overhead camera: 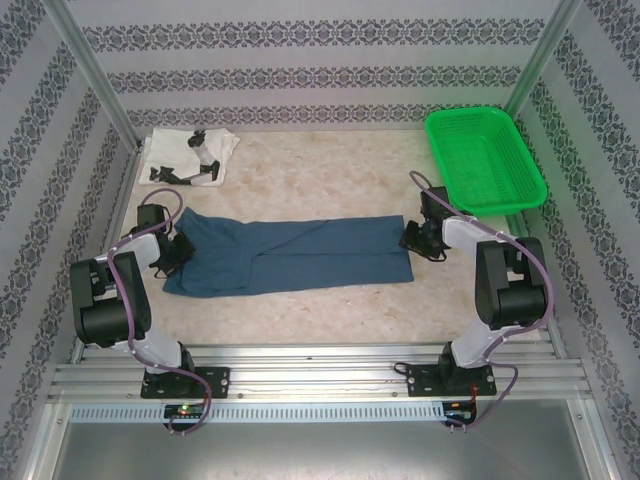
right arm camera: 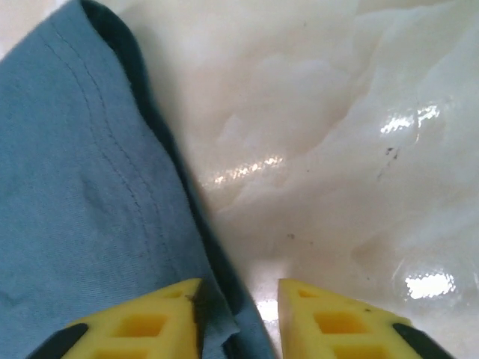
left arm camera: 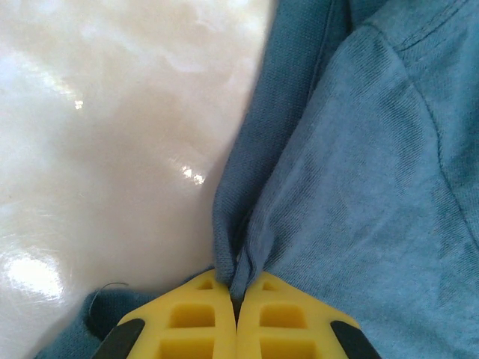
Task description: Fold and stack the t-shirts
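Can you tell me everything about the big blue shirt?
The dark blue-teal soft cloth t-shirt lies folded into a long strip across the pale marbled table, stitched hems showing. The yellow-fingered left gripper is shut on a bunched fold at its left end. The open right gripper straddles the edge at its right end.

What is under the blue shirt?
The blue shirt lies folded on the pale table, upper layer over lower. Anything beneath the cloth is covered.

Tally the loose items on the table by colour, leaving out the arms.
1 blue t-shirt
1 white t-shirt
1 green basket
Total: 3
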Controlling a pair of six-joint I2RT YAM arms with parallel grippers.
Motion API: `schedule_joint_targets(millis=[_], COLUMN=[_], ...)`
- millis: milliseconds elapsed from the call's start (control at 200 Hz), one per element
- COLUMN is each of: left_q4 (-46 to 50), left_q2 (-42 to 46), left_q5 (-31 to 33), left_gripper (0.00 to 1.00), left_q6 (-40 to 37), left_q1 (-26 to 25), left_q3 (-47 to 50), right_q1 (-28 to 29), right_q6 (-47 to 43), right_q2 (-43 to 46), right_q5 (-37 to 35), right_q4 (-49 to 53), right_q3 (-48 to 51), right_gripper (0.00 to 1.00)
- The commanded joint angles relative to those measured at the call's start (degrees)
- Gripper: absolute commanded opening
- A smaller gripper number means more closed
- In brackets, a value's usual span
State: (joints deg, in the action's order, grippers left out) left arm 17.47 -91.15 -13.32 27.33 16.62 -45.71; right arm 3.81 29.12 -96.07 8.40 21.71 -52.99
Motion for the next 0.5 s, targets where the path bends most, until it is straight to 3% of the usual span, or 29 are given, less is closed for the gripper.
schedule_joint_targets(millis=[0,140,220,495], left_q4=[3.74,5.18,5.56,6.73], left_q2=[-2.47,-3.15,-3.15,-6.93], left_q5=[0.49,1.08,2.42,4.09], left_gripper=[0.00,0.00,0.00,0.00], left_q6=[-1.72,-1.70,-1.62,-1.00], left_q1=[0.08,-0.01,-0.23,-1.76], left_q3=[-0.25,-1.72,-2.49,-6.00], right_q1=[-1.29,-0.56,1.28,1.61], right_q6=[-0.65,-1.46,-4.23,-4.56], right_q2=[1.33,7.67,7.04,-5.30], right_q5=[-0.85,-3.13,-3.93,0.04], right_q4=[1.93,3.65,5.18,3.72], right_q3=[-0.03,-2.54,-6.57,-14.76], right_gripper=[0.41,0.52,0.62,0.59])
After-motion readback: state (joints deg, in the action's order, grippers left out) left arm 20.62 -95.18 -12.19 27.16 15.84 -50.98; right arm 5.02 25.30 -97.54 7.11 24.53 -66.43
